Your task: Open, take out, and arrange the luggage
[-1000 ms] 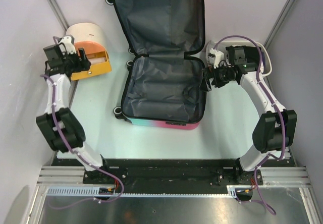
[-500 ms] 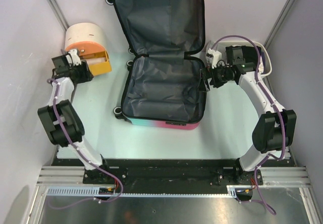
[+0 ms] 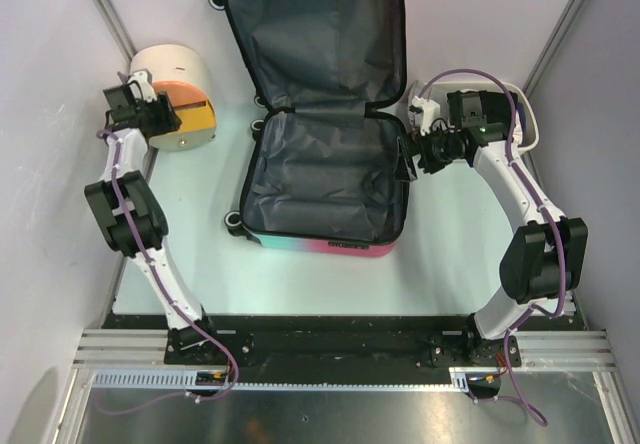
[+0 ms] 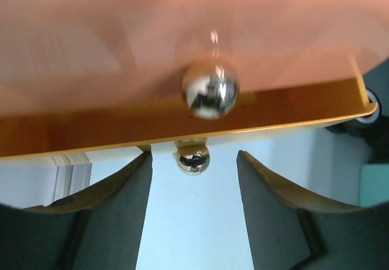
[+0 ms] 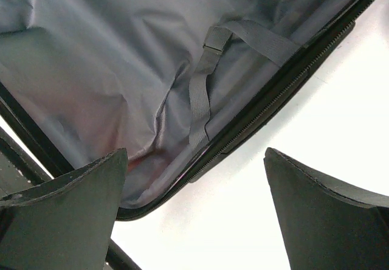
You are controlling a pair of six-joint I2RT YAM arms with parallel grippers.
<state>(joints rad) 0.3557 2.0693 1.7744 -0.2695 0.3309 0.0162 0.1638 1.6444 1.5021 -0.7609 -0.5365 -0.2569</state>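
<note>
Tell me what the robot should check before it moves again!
1. Luggage open: ok, its two halves are spread apart.
2. Luggage emptied: ok, only grey lining shows inside.
3. Right hand free: ok, open beside the luggage's right rim, holding nothing.
4. Left hand free: ok, open at the drawer box, facing the silver knob without gripping it.
5. Orange drawer fully shut: cannot tell.
</note>
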